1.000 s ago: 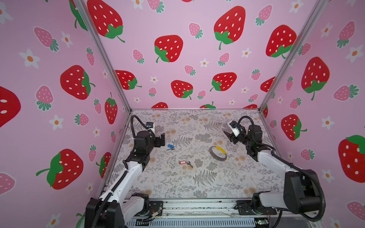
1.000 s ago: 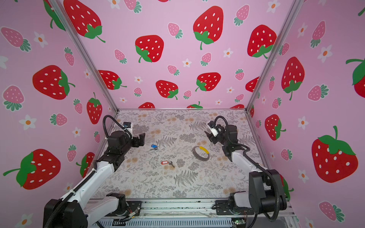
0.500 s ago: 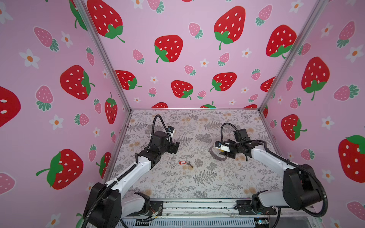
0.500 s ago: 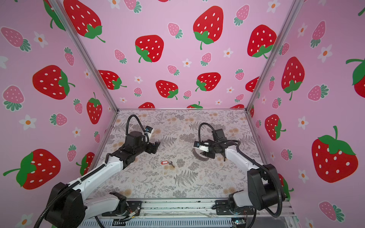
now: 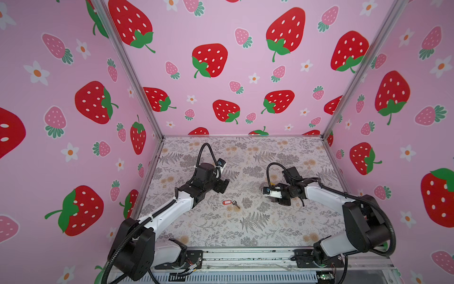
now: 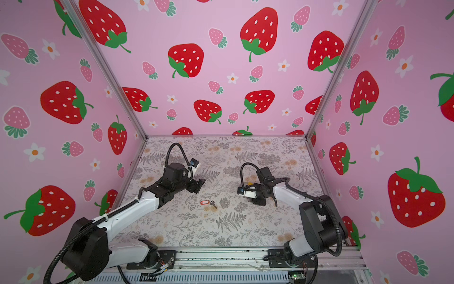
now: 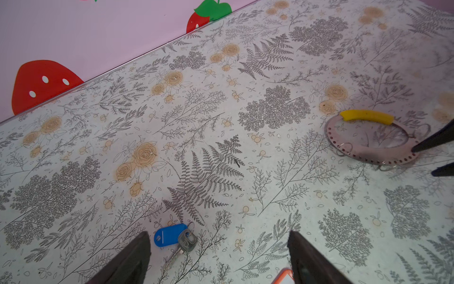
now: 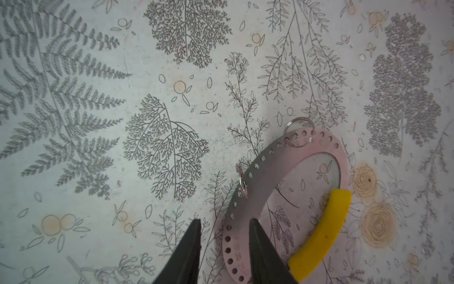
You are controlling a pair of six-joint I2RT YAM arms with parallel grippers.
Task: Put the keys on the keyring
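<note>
Left hand (image 7: 218, 233), spread, hangs over the blue-tagged key (image 7: 172, 239), seemingly to lift it; right hand (image 8: 223, 221), jaws apart, straddles the keyring (image 8: 275, 167) band, seemingly to steady it.

Keyring (image 8: 329, 150) grey w/ yellow seg (image 8: 326, 226); blue tag (image 7: 169, 234); red-framed tag (image 5: 227, 202); table (image 5: 245, 233) grey fern print; walls (image 5: 172, 37) pink, strawberries.

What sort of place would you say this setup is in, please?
Probably a robot data-collection booth rather than a home: strawberry-print walls on aluminium frame posts enclose a fern-print tabletop, with the left arm and right arm mounted on a front rail.
</note>
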